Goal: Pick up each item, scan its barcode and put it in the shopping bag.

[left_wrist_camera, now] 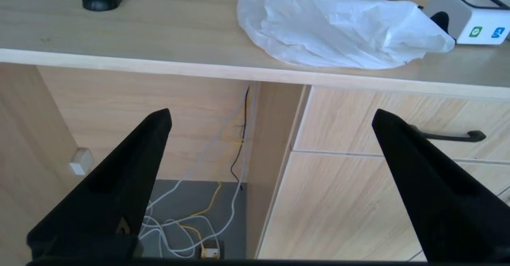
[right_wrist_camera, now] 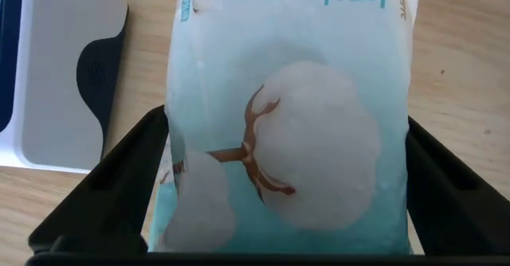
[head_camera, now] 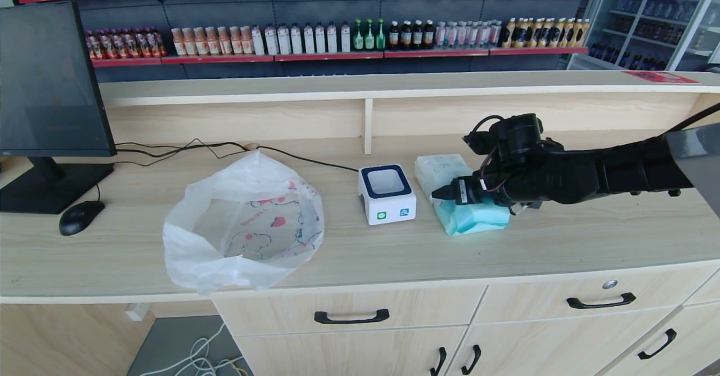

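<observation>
Counter (head_camera: 534, 252) of pale wood-grain laminate is carrying every item. A flat dark monitor (head_camera: 50, 77) is standing at its left end. The shopping bag (head_camera: 185, 241), made of thin translucent white film with a red-and-grey print, is lying crumpled and mouth-open left of centre. The tissue pack (head_camera: 469, 219), a soft rectangular pillow in glossy teal-and-white wrap, is lying flat just right of the scanner (head_camera: 386, 193). The scanner is a white box with rounded corners and a dark-framed window facing up. The right tool (head_camera: 453, 193) is hanging over the pack. The right wrist view is showing its black fingers (right_wrist_camera: 119, 178) standing apart, one along each long side, and a cotton-boll picture on the wrap. The left tool (left_wrist_camera: 271, 123) is sitting below the counter edge, fingers spread wide, facing the cabinet front (left_wrist_camera: 358, 186). A rounded black mouse (head_camera: 80, 217) is resting beside the monitor base.
</observation>
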{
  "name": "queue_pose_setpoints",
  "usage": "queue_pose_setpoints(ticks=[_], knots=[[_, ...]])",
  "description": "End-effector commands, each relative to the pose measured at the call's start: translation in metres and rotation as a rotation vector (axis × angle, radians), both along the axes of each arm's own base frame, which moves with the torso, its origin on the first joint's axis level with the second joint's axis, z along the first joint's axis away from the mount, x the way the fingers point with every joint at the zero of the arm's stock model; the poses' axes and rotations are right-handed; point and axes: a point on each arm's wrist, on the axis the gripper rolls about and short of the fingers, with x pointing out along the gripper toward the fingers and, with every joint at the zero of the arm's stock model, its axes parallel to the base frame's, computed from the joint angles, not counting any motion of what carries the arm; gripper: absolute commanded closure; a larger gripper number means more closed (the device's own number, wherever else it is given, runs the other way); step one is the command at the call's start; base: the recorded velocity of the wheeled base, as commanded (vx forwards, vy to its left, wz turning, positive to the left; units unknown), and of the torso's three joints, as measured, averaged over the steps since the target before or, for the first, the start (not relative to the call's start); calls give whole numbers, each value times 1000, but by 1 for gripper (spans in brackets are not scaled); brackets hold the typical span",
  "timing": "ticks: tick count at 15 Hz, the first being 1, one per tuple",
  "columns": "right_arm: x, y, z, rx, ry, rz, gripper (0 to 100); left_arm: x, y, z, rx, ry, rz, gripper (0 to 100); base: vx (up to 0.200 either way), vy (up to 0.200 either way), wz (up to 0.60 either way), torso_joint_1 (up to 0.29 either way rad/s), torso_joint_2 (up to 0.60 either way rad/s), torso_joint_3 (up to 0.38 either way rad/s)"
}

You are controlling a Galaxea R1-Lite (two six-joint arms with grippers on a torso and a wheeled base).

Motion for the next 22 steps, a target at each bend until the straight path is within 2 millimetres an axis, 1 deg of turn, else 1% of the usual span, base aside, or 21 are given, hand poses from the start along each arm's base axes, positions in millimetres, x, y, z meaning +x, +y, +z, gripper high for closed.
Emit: queue_pose_setpoints(ticks=[1,2,6,11,12,13,15,17,18,19,20,22], knots=[[0,1,-1,0,7,0,0,0,0,0,0,-1,0,0,0,0,0,0,0,0],[0,1,0,1,6,-1,100,0,0,0,0,-1,0,0,0,0,0,0,0,0],[0,0,3,16,3,-10,100,0,0,0,0,-1,0,0,0,0,0,0,0,0],[-12,-3,21,21,-16,-9,100,0,0,0,0,-1,0,0,0,0,0,0,0,0],[-17,-2,28,25,-28,-5,100,0,0,0,0,-1,1,0,0,0,0,0,0,0],[-19,-3,30,24,-31,-5,100,0,0,0,0,-1,-2,0,0,0,0,0,0,0],[-31,1,47,33,-69,15,100,0,0,0,0,-1,1,0,0,0,0,0,0,0],[-40,1,58,37,-93,25,100,0,0,0,0,-1,0,0,0,0,0,0,0,0],[-52,2,69,42,-113,37,100,0,0,0,0,-1,0,0,0,0,0,0,0,0],[-59,3,73,45,-118,45,100,0,0,0,0,-1,0,0,0,0,0,0,0,0],[-74,1,81,48,-132,55,100,0,0,0,0,-1,0,0,0,0,0,0,0,0],[-103,-8,85,47,-124,64,100,0,0,0,0,-1,1,0,0,0,0,0,0,0]])
